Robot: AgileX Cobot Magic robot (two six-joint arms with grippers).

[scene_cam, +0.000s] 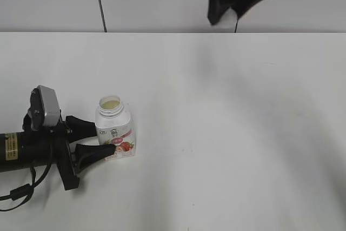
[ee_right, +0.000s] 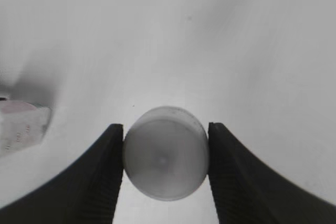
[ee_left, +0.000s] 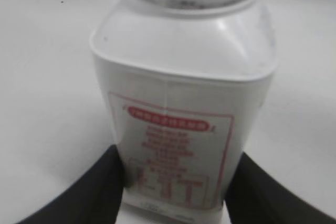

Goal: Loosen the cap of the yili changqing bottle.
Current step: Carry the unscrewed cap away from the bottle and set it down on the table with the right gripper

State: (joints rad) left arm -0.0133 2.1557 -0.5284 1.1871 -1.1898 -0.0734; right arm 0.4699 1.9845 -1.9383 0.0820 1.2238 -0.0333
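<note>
The yili changqing bottle [scene_cam: 115,129] stands upright on the white table at the left, its wide neck open with no cap on it. My left gripper [scene_cam: 96,139] is shut on the bottle's lower body; in the left wrist view the bottle [ee_left: 181,103] fills the frame between the two black fingers [ee_left: 176,192]. My right gripper [scene_cam: 224,10] hangs high at the top of the exterior view. It is shut on the round white cap [ee_right: 165,152], which sits between its fingers [ee_right: 166,153] above the table. The bottle's corner shows at the left edge of the right wrist view [ee_right: 21,124].
The white table [scene_cam: 227,133] stretches wide to the right of the bottle. A pale wall with a dark vertical seam [scene_cam: 99,1] stands behind it.
</note>
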